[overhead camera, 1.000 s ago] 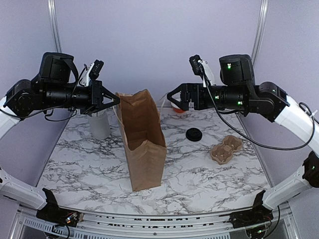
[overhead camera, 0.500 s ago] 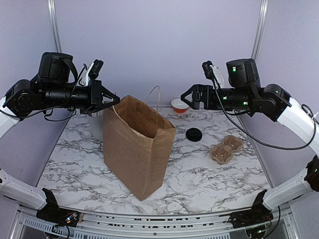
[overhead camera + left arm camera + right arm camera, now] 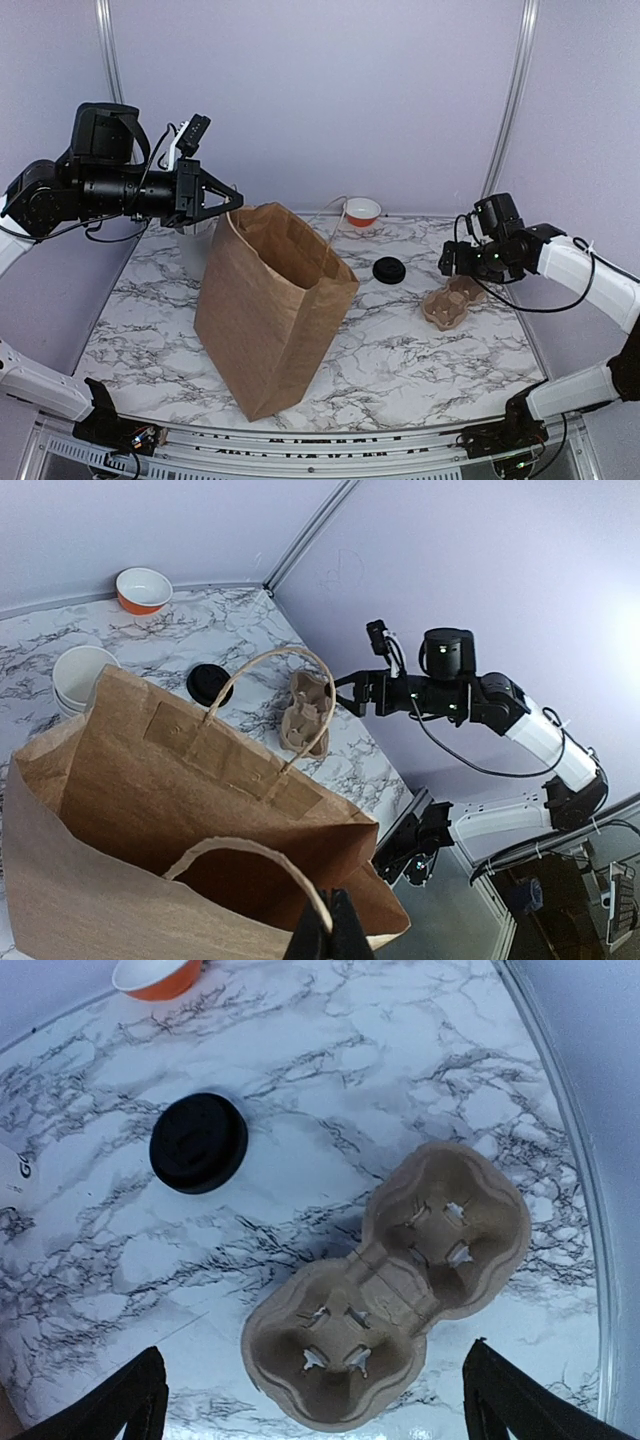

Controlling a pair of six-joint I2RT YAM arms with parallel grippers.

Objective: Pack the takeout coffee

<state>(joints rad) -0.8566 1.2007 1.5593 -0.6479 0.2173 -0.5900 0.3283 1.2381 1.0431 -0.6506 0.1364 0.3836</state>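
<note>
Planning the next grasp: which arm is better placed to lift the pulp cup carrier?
Right. The right gripper, open, hovers directly above the brown moulded-pulp two-cup carrier; the left gripper is shut on the brown paper bag by its handle.

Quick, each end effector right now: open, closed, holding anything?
Left end effector: closed on the paper bag handle.
Right end effector: open, empty, over the cup carrier.

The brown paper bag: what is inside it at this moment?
The brown paper bag shows only bare inner walls in the left wrist view; no contents show. Its bottom is dark and hidden by the near rim.
</note>
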